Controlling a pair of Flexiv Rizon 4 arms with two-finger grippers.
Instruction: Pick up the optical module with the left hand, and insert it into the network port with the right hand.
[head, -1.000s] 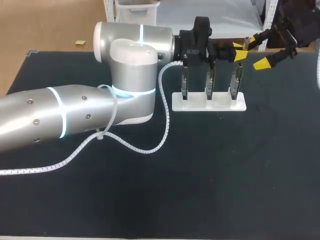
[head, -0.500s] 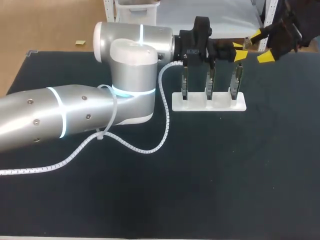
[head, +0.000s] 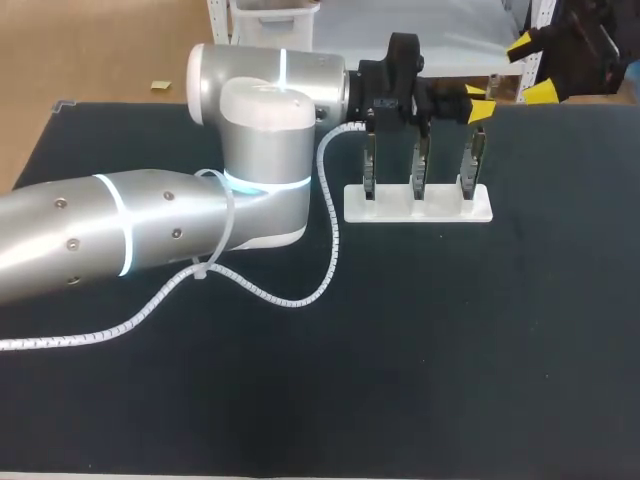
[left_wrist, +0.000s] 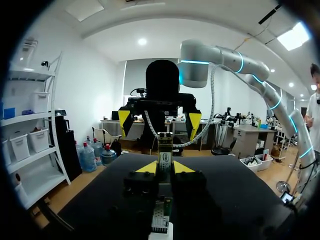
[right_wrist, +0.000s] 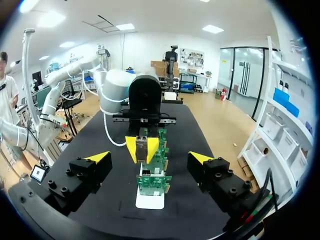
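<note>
The dark counter (head: 500, 350) carries the silver left arm (head: 150, 230) and a white stand (head: 420, 205) of three upright boards (head: 417, 165). Right fingers (right_wrist: 200, 158) are spread wide at the far corner. Left fingers (head: 478, 110) are clamped on the optical module (left_wrist: 164, 159), above the end board.

Silver rounded left arm (head: 60, 240) with glowing cyan rings (head: 119, 225), small dark screws (head: 72, 243), white spiral-wrapped cable (head: 290, 302) zip-tied alongside, black left gripper (head: 478, 103) with yellow tips.
</note>
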